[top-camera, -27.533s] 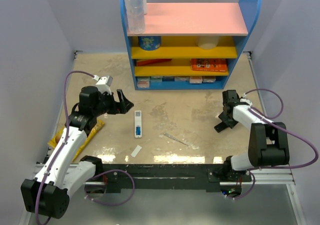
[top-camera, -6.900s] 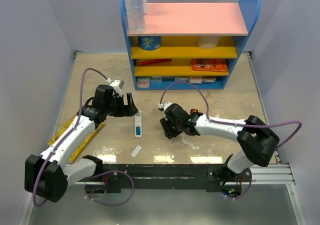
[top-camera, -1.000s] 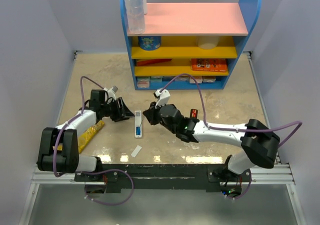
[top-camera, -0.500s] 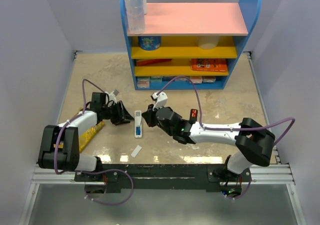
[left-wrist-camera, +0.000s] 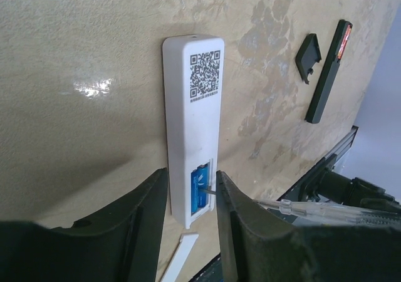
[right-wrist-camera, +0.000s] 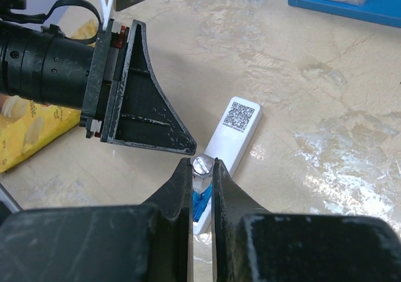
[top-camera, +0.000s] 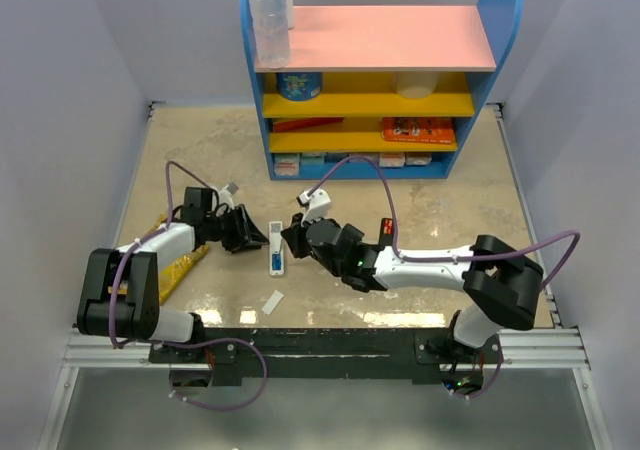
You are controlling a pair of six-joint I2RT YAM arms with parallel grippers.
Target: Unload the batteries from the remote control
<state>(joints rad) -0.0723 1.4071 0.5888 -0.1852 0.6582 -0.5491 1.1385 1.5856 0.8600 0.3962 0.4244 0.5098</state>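
1. A yellow packet (top-camera: 182, 268) lies on the table (top-camera: 420, 185) at the far left, beside the left arm.
2. The left tool (left-wrist-camera: 191, 177) sits low over the table. Its two fingers are parted just left of the white remote control (left-wrist-camera: 193, 106), not holding it.
3. The remote control lies flat near the middle of the table, back side up, with a QR label at one end. The battery bay at the other end is uncovered.
4. Of the batteries (left-wrist-camera: 199, 189), a blue cell shows inside the open bay. How many are in there cannot be told.
5. A small white flat piece (top-camera: 273, 302) lies on the table near the remote control, toward the arm bases and apart from it.
6. The right tool (top-camera: 293, 240) hangs just right of the remote control, clenched on a thin stick (right-wrist-camera: 202, 164). The stick's metal tip reaches into the open bay at the blue cell.
7. Farther right, a black remote (left-wrist-camera: 326, 75) with a red end lies beside a small black cover (left-wrist-camera: 308, 55).
8. A blue shelf (top-camera: 380, 70) stands at the back, with a clear bottle (top-camera: 269, 15) on top.
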